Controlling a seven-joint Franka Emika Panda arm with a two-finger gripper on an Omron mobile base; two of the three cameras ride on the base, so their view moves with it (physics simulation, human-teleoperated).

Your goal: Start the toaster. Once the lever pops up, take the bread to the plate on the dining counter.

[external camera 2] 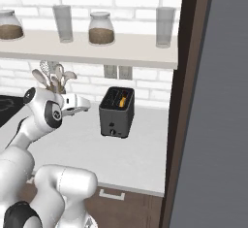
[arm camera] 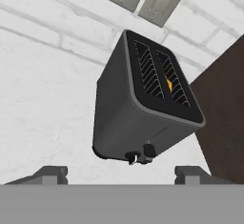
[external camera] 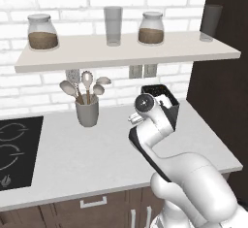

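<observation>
The dark grey toaster (external camera 2: 117,111) stands on the white wall counter (external camera 2: 87,149) below two wall outlets. It also appears behind my wrist as toaster (external camera: 164,99). In the hand view the toaster (arm camera: 143,108) is tilted, with a small knob (arm camera: 132,158) and a lever (arm camera: 149,150) low on its front. A thin orange-tan sliver of the bread (arm camera: 168,84) shows deep in one slot, also seen as bread (external camera 2: 123,100). My gripper (arm camera: 120,174) hovers a short way in front of the toaster, open, with nothing between its fingers (arm camera: 50,173). The plate and the dining counter are out of view.
A grey utensil cup (external camera: 87,111) with spoons stands left of the toaster. A black cooktop (external camera: 14,149) lies at the far left. A shelf (external camera: 126,52) with jars and glasses hangs overhead. A dark tall cabinet wall (external camera 2: 193,101) rises right beside the toaster.
</observation>
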